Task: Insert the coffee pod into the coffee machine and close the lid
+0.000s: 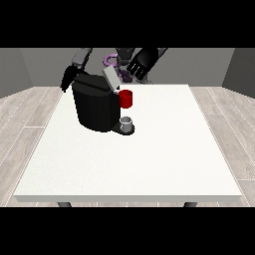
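The coffee machine (97, 107) is seen lid raised; a grey thing (127, 123) sits at its base. Above it, the hand at the view's right (141, 62) is held with fingers together.

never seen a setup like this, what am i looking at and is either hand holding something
One camera stands across a white table and faces a humanoid robot at the far edge. On the table sits a black coffee machine with its grey lid tilted up, a red thing at the machine, and below it a small grey cup. The hand at the view's right hangs above the machine, fingers together, holding nothing. The hand at the view's left is behind the machine; its grip is unclear.
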{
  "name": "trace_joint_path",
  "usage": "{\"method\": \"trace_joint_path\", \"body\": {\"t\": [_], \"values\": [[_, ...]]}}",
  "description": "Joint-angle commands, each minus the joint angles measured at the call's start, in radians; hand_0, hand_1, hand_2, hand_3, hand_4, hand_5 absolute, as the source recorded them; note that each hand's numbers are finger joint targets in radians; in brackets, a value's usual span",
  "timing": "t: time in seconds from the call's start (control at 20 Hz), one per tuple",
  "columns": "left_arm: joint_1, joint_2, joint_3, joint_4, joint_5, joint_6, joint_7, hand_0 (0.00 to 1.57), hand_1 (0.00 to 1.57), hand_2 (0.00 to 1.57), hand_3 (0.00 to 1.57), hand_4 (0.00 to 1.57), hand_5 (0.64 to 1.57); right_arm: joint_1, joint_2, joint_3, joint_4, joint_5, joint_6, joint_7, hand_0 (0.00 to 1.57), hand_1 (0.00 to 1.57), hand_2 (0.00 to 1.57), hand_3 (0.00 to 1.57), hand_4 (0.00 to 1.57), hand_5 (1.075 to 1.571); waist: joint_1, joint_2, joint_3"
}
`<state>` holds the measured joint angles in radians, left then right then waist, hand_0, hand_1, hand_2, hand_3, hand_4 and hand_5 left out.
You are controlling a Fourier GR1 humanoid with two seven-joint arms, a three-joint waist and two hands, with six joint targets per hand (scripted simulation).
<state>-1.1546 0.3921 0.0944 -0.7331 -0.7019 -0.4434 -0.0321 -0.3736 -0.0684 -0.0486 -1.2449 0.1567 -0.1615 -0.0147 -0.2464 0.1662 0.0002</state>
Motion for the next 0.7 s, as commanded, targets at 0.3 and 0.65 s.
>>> {"method": "trace_joint_path", "body": {"t": [0.3, 0.65], "values": [[-0.077, 0.075, 0.019, 0.041, -0.013, -0.02, -0.047, 1.22, 1.22, 1.29, 1.24, 0.49, 1.571, -0.054, -0.021, -0.012, -0.022, 0.004, -0.004, 0.033, 0.0, 0.0, 0.0, 0.0, 0.12, 1.571, -0.034, 0.089, -0.0001], [-0.076, 0.008, 0.007, 0.054, -0.033, 0.03, -0.004, 1.2, 1.2, 1.26, 1.23, 0.46, 1.571, -0.059, -0.007, -0.022, -0.004, -0.005, -0.015, 0.006, 0.0, 0.0, 0.0, 0.0, 0.19, 1.571, -0.04, 0.104, 0.0003]]}}
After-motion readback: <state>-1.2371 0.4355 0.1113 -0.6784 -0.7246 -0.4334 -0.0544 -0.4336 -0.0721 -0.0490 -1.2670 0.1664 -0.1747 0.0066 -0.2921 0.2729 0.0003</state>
